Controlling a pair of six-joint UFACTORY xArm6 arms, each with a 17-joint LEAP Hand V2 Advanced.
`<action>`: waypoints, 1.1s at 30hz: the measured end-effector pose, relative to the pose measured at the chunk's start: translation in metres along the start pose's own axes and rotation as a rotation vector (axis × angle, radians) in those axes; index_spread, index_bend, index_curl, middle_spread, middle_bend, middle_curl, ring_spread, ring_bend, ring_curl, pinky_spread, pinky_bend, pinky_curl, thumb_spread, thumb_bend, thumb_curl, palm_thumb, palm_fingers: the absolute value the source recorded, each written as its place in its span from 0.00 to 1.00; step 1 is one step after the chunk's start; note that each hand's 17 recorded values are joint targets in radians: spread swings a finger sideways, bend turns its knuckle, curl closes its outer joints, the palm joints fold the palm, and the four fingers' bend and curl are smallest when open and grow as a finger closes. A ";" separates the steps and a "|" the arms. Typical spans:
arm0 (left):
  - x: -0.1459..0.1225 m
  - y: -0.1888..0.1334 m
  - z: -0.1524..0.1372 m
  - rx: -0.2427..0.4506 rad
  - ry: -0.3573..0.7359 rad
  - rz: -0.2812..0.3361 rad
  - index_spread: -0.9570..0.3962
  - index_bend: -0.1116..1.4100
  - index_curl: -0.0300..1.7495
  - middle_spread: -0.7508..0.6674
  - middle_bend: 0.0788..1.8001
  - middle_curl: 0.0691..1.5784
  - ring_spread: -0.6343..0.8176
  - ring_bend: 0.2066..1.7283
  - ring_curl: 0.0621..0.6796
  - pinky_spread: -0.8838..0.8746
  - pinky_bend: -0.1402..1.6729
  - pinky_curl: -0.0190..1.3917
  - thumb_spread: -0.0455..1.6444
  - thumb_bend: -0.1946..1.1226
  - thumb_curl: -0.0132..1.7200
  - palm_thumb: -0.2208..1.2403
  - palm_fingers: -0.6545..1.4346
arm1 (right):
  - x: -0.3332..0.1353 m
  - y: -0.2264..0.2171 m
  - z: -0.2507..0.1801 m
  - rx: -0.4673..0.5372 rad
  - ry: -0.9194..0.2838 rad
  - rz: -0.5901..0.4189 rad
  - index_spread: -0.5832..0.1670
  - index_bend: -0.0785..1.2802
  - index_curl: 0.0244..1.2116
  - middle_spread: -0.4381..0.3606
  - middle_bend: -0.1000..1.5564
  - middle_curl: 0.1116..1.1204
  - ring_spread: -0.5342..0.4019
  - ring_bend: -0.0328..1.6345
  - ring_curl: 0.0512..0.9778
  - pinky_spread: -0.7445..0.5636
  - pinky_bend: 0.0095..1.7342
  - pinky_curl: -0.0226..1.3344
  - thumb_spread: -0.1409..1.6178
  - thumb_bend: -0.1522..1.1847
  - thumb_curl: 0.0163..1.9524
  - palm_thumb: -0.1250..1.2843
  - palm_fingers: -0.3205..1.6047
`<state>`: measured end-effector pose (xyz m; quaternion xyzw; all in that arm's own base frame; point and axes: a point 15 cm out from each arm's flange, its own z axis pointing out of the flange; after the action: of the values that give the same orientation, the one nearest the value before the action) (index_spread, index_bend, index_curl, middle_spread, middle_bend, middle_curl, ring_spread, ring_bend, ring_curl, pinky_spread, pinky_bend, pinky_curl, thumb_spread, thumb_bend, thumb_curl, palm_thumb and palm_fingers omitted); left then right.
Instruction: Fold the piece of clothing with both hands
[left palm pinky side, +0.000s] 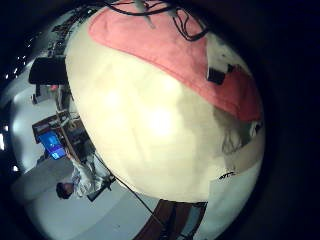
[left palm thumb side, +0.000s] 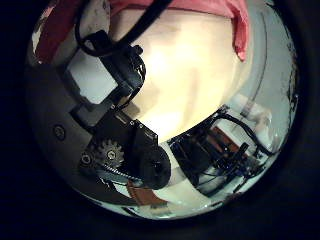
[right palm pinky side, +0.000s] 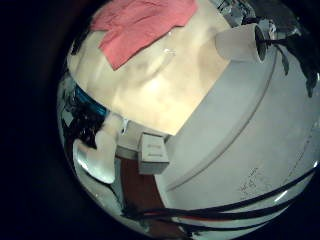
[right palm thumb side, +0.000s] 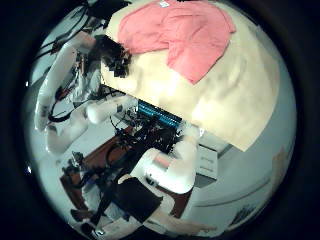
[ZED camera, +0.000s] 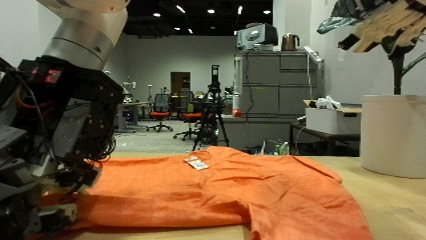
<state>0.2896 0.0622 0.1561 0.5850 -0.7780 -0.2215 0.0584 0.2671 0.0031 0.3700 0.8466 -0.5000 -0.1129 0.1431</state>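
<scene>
The orange garment (ZED camera: 220, 190) is soft, matt woven cloth, lightly creased, with a small paper-like tag near its collar. The worktop (ZED camera: 386, 205) under it looks like pale, smooth wood or laminate with a dull sheen. The left hand (ZED camera: 47, 130) is hard black plastic, possibly with metal fittings.

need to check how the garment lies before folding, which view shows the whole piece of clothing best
The right thumb side palm view: the orange piece of clothing shows almost whole, spread flat on the table. The outside view sees it low and edge-on, partly behind the left hand. The other palm views catch only parts of it.
</scene>
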 end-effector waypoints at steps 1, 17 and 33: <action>-0.003 0.001 -0.003 0.004 -0.003 -0.002 0.36 0.25 0.26 0.16 0.52 0.36 0.05 0.40 0.46 0.08 0.51 0.32 0.86 0.30 0.32 0.74 0.87 | 0.000 -0.001 0.000 0.002 0.000 -0.001 0.43 0.18 0.25 0.69 0.18 0.19 0.83 0.16 0.21 0.84 0.12 0.25 0.69 0.10 0.12 0.19 0.27; -0.012 0.003 -0.024 0.025 -0.013 -0.011 0.32 0.23 0.35 0.16 0.54 0.38 0.04 0.43 0.56 0.06 0.53 0.34 0.92 0.30 0.36 0.71 0.84 | -0.009 -0.075 0.121 -0.010 0.020 -0.091 0.42 0.19 0.24 0.50 0.23 0.24 0.62 0.23 0.25 0.70 0.11 0.24 0.70 0.11 0.14 0.42 0.33; -0.017 0.002 -0.028 0.019 -0.013 -0.009 0.30 0.19 0.42 0.17 0.55 0.38 0.04 0.42 0.58 0.06 0.53 0.34 0.93 0.30 0.39 0.71 0.84 | -0.020 -0.125 0.192 -0.110 0.010 -0.137 0.41 0.18 0.23 0.54 0.18 0.23 0.66 0.20 0.23 0.72 0.12 0.25 0.64 0.10 0.15 0.51 0.29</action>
<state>0.3033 0.0707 0.1852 0.5877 -0.7777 -0.2181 0.0465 0.2952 0.0526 0.1475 0.8703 -0.4332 -0.1454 0.1837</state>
